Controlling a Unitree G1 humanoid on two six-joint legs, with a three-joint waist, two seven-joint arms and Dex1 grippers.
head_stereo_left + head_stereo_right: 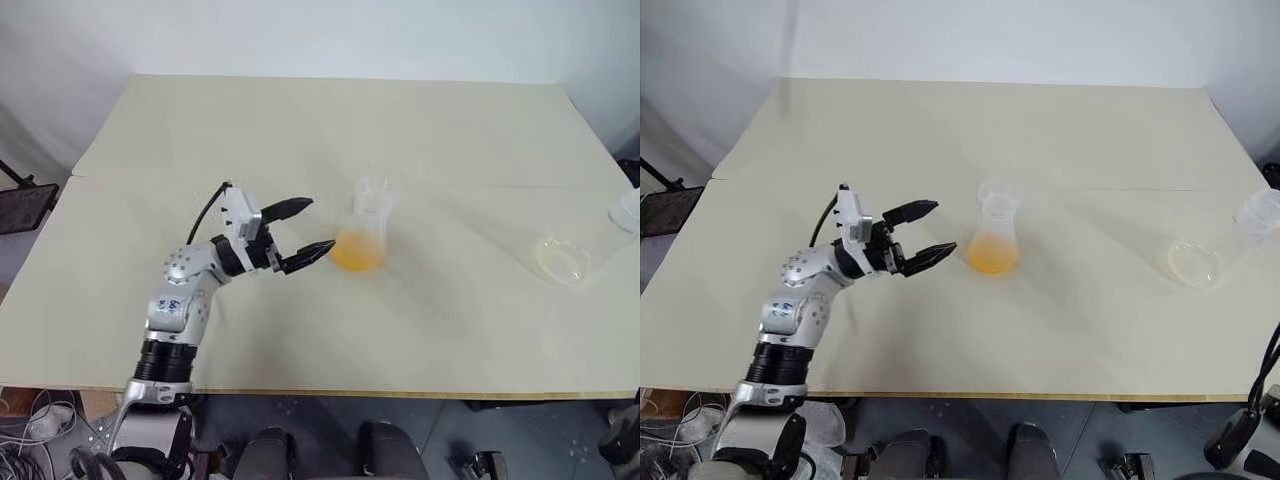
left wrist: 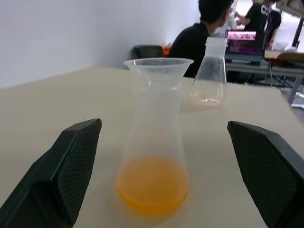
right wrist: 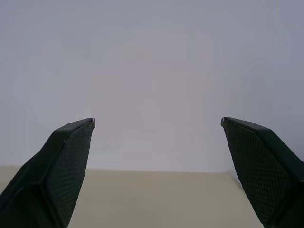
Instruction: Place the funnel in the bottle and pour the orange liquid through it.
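Observation:
The bottle (image 1: 364, 232) stands upright near the table's middle, with the clear funnel (image 1: 373, 192) seated in its neck. The orange liquid (image 1: 357, 252) pools in the bottle's base. My left gripper (image 1: 318, 226) is open just to the left of the bottle, pointing at it without touching it. In the left wrist view the bottle (image 2: 154, 137) stands between and beyond my fingers (image 2: 71, 166), with the funnel (image 2: 158, 66) on top and the orange liquid (image 2: 153, 185) below. My right gripper (image 3: 157, 122) is open, empty, and faces a pale wall above the table's edge.
A larger clear conical flask (image 1: 565, 260) stands empty at the table's right side, also seen upright behind the bottle as the flask (image 2: 209, 71). The cream table (image 1: 300, 130) is bare elsewhere. A seated person (image 2: 199, 33) and desks lie beyond the table.

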